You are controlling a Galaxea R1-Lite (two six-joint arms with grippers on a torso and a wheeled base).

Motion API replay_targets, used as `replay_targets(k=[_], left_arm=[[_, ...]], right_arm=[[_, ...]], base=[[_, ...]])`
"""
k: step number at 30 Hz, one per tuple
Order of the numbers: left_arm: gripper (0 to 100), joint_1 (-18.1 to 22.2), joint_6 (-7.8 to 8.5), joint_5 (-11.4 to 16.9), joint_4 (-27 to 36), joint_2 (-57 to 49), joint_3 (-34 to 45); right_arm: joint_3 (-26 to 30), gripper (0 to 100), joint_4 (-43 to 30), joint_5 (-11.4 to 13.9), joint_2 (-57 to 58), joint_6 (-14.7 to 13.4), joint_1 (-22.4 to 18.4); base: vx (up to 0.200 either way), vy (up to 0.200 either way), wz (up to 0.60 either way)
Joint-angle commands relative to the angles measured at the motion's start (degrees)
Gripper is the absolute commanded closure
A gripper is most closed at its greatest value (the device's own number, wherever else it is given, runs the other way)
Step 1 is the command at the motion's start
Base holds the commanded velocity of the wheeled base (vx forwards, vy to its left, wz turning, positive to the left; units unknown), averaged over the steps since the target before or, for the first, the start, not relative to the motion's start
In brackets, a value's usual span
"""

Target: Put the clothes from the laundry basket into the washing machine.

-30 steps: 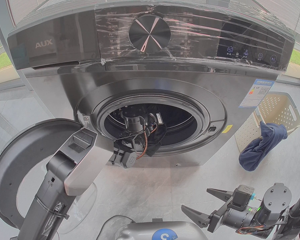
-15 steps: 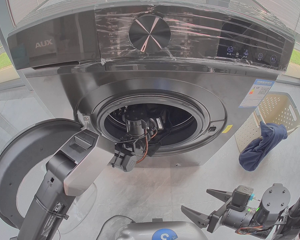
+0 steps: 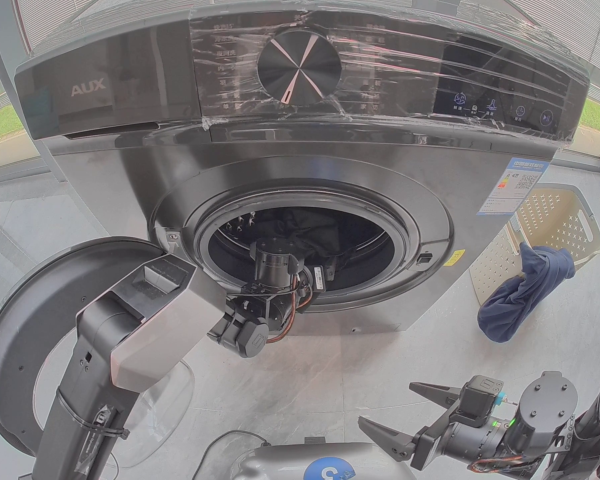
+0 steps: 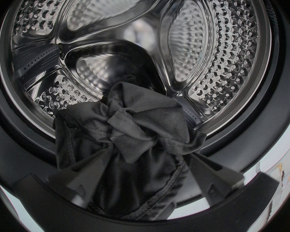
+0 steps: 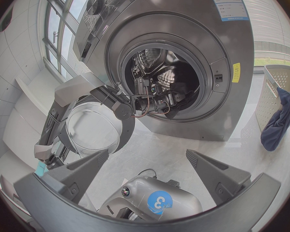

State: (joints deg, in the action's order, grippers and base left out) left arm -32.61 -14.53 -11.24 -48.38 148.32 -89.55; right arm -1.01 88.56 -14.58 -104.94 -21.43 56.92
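The washing machine (image 3: 380, 161) has a brand logo (image 3: 88, 88) at its front's top-left corner and a blue-and-white label (image 3: 513, 185) with a QR code near the right edge. There's a yellow sticker (image 3: 454, 257) below that, print too tiny to read.

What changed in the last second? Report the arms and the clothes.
The left gripper drew back out of the washing machine drum toward its opening and dropped a little. Its fingers are spread and the black garment lies loose at the drum's mouth, so it looks released. The right gripper, open, barely shifted. The blue garment over the laundry basket rim and the open door stayed put.
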Motion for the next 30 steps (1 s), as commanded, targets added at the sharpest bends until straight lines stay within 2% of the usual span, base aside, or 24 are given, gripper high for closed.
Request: replay_targets(k=[1,11,13,16,20,30], left_arm=[[100,0.6,0.12,0.0,0.9,1.3,-0.4],[100,-0.1,-0.67,0.0,2.1,2.1,-4.1],[100,0.0,-2.70,-0.5,1.8,4.3,-10.8],[100,0.4,-4.10,-1.0,1.5,6.4,-17.0],[100,0.7,-4.01,-1.3,0.3,10.7,-25.0],[100,1.6,-3.66,-1.2,-1.4,12.5,-25.0]], right_arm=[[1.0,0,0.0,0.0,-0.2,0.0,0.1],[1.0,0,0.4,0.0,-0.8,0.0,0.2],[1.0,0,0.5,0.1,-0.8,0.0,0.2],[1.0,0,0.5,0.0,-0.8,0.0,0.3],[1.0,0,0.5,0.0,-0.7,0.0,0.2],[1.0,0,0.4,-0.1,-0.8,0.0,0.3]], base=[[0.000,0.000,0.00],[0.000,0.000,0.00],[0.000,0.000,0.00],[0.000,0.000,0.00],[0.000,0.000,0.00],[0.000,0.000,0.00]])
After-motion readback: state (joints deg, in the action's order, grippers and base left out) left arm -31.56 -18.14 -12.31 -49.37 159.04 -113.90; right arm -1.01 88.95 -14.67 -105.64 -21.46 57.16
